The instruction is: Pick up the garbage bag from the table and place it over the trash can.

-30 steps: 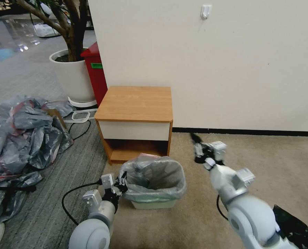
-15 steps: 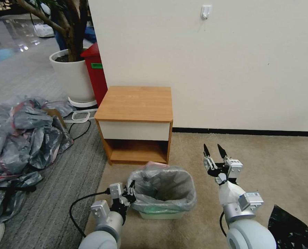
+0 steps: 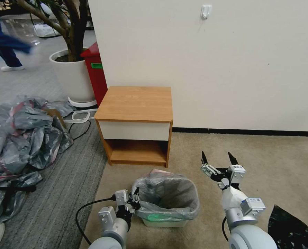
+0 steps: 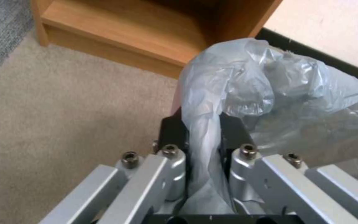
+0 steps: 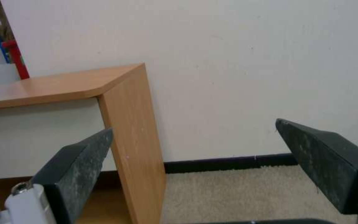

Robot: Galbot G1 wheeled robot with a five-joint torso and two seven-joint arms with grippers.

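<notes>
bag (image 3: 168,197) is draped over the can (image 3: 166,222), on the carpet in front of the table (image 3: 136,103). left gripper (image 3: 136,201) clamped on the bag's rim at the can's left side. right gripper (image 3: 218,160) spread wide, holding nothing, up right of the can.

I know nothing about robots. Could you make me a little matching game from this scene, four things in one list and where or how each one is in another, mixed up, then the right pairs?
Things:
1. thin crinkly grey plastic garbage bag
2. left tool
3. right tool
4. small light-brown wooden table

States:
A. open, holding nothing, raised beside the bin
B. against the white wall, bare top
C. draped over the small cream plastic trash can, lining it
D. shut on the bag's edge at the bin's side

Pairs: 1-C, 2-D, 3-A, 4-B
</notes>
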